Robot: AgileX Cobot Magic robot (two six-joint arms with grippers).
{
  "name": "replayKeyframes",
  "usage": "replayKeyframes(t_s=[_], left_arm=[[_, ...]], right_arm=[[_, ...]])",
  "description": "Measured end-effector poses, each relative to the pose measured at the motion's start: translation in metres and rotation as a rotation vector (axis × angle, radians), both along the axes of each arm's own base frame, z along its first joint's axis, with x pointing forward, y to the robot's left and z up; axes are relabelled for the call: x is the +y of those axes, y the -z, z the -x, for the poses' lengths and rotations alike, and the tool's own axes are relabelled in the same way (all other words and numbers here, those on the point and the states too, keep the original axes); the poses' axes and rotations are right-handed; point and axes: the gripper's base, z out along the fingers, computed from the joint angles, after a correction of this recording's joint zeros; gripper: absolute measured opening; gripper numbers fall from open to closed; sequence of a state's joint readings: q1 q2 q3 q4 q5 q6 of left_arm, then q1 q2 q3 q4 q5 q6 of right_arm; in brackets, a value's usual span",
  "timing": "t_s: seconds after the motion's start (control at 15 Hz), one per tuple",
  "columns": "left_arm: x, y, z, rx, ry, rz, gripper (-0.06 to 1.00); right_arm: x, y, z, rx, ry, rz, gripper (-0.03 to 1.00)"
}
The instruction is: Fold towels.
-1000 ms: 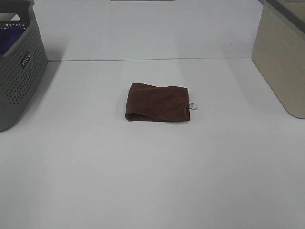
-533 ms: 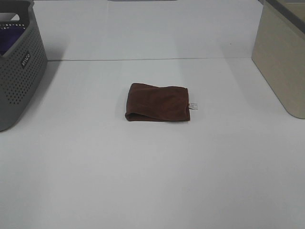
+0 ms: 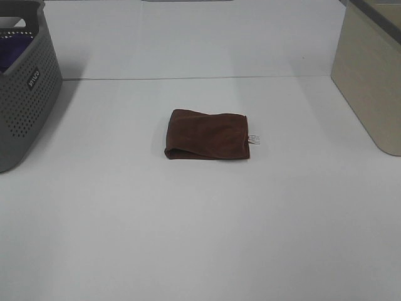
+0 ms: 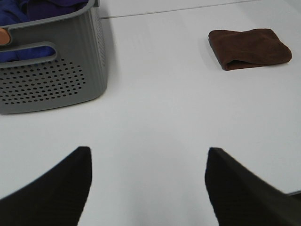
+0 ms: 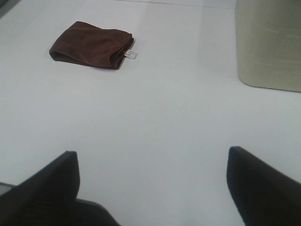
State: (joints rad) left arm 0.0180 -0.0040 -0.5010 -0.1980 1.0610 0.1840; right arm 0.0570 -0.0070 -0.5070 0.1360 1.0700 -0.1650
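A dark reddish-brown towel lies folded into a small rectangle in the middle of the white table, with a small white tag sticking out at its right edge. It also shows in the left wrist view and in the right wrist view. My left gripper is open and empty, well back from the towel near the table's front left. My right gripper is open and empty, well back near the front right. Neither gripper shows in the exterior high view.
A grey perforated basket stands at the left edge with purple cloth inside. A beige bin stands at the right edge, also seen in the right wrist view. A seam crosses the table behind the towel.
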Motion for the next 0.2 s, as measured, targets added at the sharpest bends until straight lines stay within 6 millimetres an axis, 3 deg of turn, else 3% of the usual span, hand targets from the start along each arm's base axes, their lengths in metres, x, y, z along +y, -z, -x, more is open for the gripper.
replayKeyframes(t_s=[0.2], left_arm=[[0.0, 0.0, 0.0, 0.0, 0.0, 0.0, 0.66]], right_arm=[[0.0, 0.0, 0.0, 0.0, 0.0, 0.0, 0.81]])
